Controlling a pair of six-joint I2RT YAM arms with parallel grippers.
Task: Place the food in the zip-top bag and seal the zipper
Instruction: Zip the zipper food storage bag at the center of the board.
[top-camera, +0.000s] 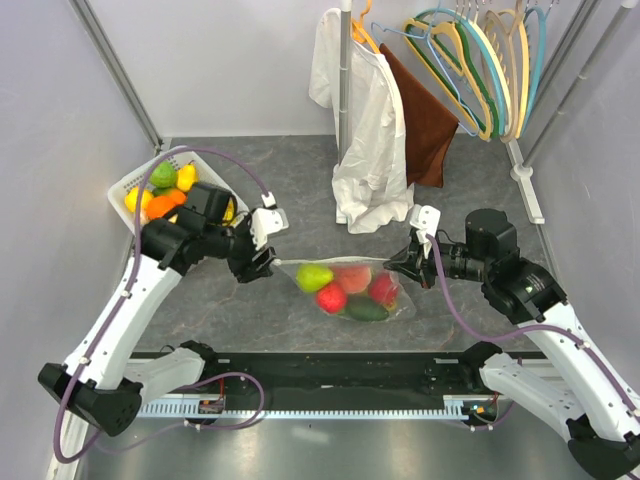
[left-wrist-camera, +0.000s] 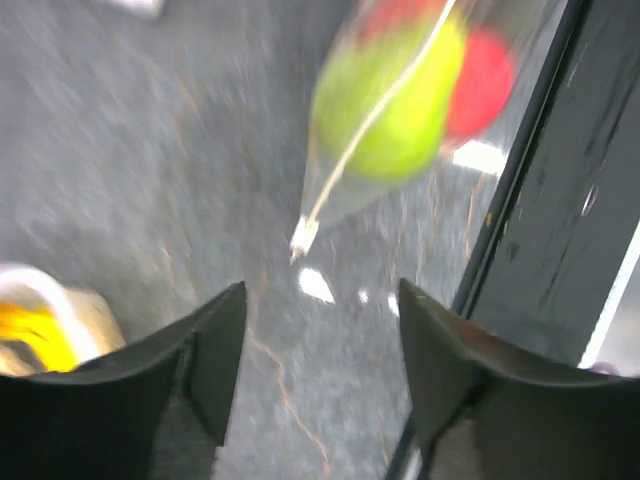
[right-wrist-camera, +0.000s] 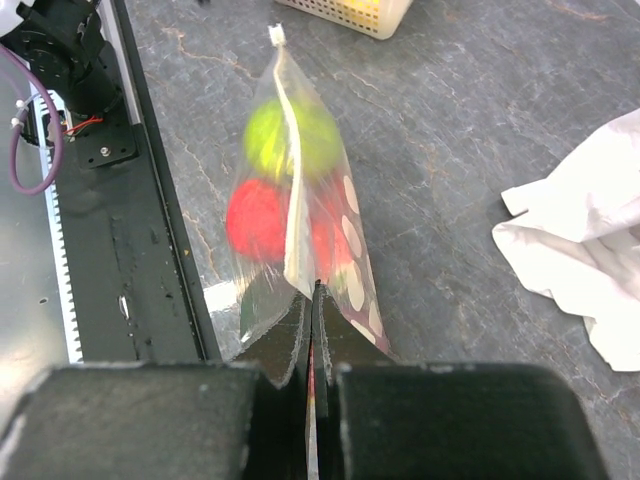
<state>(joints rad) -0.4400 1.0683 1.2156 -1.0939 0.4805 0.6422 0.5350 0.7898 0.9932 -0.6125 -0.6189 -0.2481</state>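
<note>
While the right gripper (right-wrist-camera: 312, 300) pinches the zip-top bag (right-wrist-camera: 300, 230) at one end, the left gripper (left-wrist-camera: 320, 325) gapes just short of its slider tab (left-wrist-camera: 302, 237); a basket (top-camera: 122, 186) stands behind.

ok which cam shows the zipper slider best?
Right wrist: the slider sits sharp at the far end of the zip-top bag, which the right gripper pinches. Left wrist shows the slider blurred. Top external: too small to tell.

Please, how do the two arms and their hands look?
Both arms have white shells with black joints. A purple cable loops along the left arm; another follows the right arm. The left hand and right hand have black, wedge-shaped fingers.
</note>
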